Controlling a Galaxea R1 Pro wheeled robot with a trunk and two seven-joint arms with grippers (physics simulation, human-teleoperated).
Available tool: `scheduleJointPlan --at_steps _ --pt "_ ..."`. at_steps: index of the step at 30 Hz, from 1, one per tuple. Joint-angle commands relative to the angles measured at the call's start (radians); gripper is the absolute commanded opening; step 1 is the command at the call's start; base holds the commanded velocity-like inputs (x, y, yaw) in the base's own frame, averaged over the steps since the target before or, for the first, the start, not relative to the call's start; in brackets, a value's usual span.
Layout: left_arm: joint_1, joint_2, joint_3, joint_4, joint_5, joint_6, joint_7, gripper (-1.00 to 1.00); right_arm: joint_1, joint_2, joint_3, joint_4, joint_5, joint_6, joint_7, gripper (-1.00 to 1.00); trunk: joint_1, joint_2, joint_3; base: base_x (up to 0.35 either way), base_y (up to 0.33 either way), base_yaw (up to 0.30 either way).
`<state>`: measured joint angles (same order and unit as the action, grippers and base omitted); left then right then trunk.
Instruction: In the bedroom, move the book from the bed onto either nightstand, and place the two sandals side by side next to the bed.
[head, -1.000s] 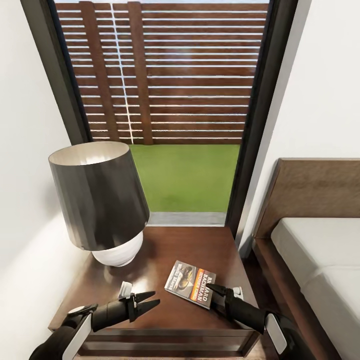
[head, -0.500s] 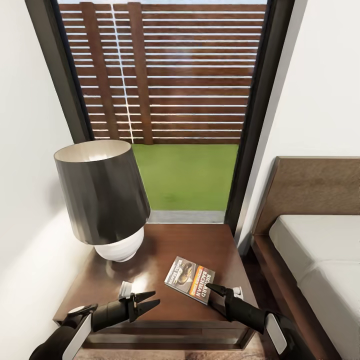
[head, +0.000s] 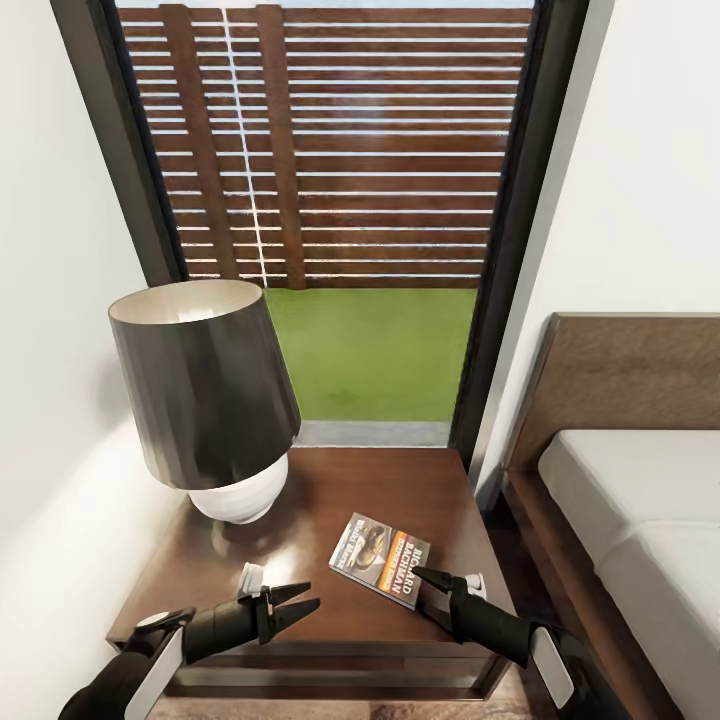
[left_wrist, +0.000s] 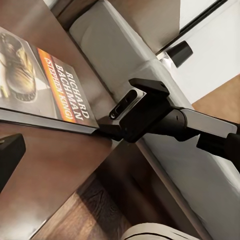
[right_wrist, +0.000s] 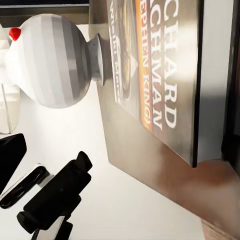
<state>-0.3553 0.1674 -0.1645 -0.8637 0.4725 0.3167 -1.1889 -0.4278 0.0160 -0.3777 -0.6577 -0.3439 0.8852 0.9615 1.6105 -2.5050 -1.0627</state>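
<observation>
Nothing has shifted in the last half second: your book (head: 380, 559) lies flat on the nightstand (head: 300, 590). Right gripper (head: 428, 588) spread, released; left gripper (head: 300, 598) spread, empty. Sandals next.

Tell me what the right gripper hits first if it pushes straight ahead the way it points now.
Most likely the book. The right gripper sits open just off the book's near corner on the nightstand, fingers aimed toward it. Whether the tips would catch the edge or slide over the cover is unclear.

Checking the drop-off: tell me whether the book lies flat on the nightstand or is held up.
Flat. The book lies cover-up on the nightstand top, beside the open right gripper, which is not gripping it.
</observation>
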Motion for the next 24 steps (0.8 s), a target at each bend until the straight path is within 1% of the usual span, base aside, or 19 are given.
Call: scheduleJointPlan --at_steps 1,8,12,16,18,20,21,23,24 --pt "-0.001 0.001 -0.004 0.000 0.010 0.011 0.000 1.00 0.000 0.001 -0.004 0.001 0.017 0.000 -0.001 1.00 0.000 0.000 -0.001 0.000 0.000 0.000" --pt "0.000 0.000 -0.005 0.000 0.010 0.010 0.003 1.00 0.000 0.001 -0.004 0.000 0.017 0.000 -0.001 1.00 0.000 0.000 -0.001 0.000 0.000 0.000" --pt "-0.001 -0.011 -0.006 0.002 0.009 0.009 0.008 1.00 0.000 0.001 -0.004 0.000 0.016 0.000 -0.001 1.00 0.000 0.000 -0.001 0.000 0.000 0.000" --pt "-0.001 -0.014 -0.006 0.003 0.009 0.009 0.021 1.00 0.000 0.001 -0.004 0.000 0.016 0.000 -0.001 1.00 0.000 0.000 -0.001 0.000 0.000 0.000" --pt "0.000 -0.015 -0.006 0.003 0.009 0.009 0.047 1.00 0.000 0.001 -0.004 0.000 0.016 0.000 -0.001 1.00 0.000 0.000 -0.001 0.000 0.000 0.000" --pt "-0.001 -0.020 -0.006 0.002 0.010 0.008 0.109 1.00 0.000 0.001 -0.004 0.000 0.017 0.000 -0.001 1.00 0.000 0.000 -0.001 0.000 0.000 0.000" --pt "-0.001 -0.022 -0.005 0.002 0.010 0.008 0.125 1.00 0.000 0.001 -0.004 0.000 0.017 0.000 -0.001 1.00 0.000 0.000 -0.001 0.000 0.000 0.000" --pt "-0.001 -0.028 -0.005 0.002 0.011 0.008 0.205 1.00 0.000 0.001 -0.004 0.000 0.017 0.000 -0.001 1.00 0.000 0.000 -0.001 0.000 0.000 0.000" --pt "-0.001 -0.033 -0.004 0.002 0.012 0.008 0.270 1.00 0.000 0.001 -0.004 0.000 0.017 0.000 -0.001 1.00 0.000 0.000 -0.001 0.000 0.000 0.000"
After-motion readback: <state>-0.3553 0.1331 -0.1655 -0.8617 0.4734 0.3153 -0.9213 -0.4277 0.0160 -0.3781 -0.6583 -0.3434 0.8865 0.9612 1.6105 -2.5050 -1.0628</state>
